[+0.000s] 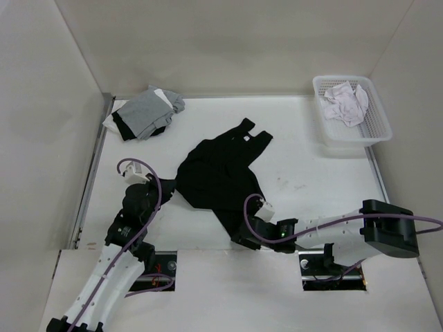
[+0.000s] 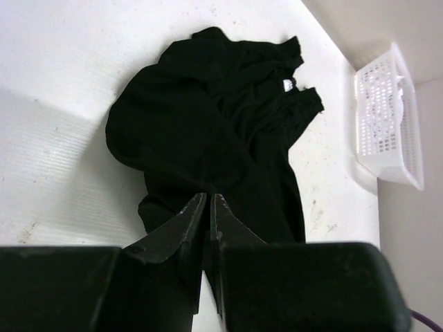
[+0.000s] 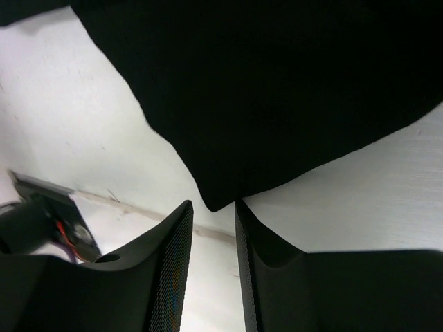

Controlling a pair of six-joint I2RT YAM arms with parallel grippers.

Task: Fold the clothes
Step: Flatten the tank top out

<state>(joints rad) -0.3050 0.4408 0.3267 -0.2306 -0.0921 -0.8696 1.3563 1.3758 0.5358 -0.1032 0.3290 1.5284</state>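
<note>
The clothes (image 1: 218, 169) are one black sleeveless garment lying rumpled in the middle of the white table, straps toward the far side. In the left wrist view the clothes (image 2: 208, 117) spread out ahead of my left gripper (image 2: 208, 196), which is shut with its tips over the near left edge of the fabric; whether any cloth is pinched I cannot tell. That left gripper (image 1: 163, 188) sits at the garment's left side. My right gripper (image 1: 239, 232) is at the garment's near corner. Its jaws (image 3: 213, 203) stand open, with the pointed corner of the clothes (image 3: 277, 90) just at the tips, not clamped.
A white basket (image 1: 351, 131) at the far right holds a white rumpled cloth (image 1: 348, 102); the basket (image 2: 387, 131) also shows in the left wrist view. A grey-and-white pile of garments (image 1: 144, 114) lies at the far left. Walls enclose the table on three sides.
</note>
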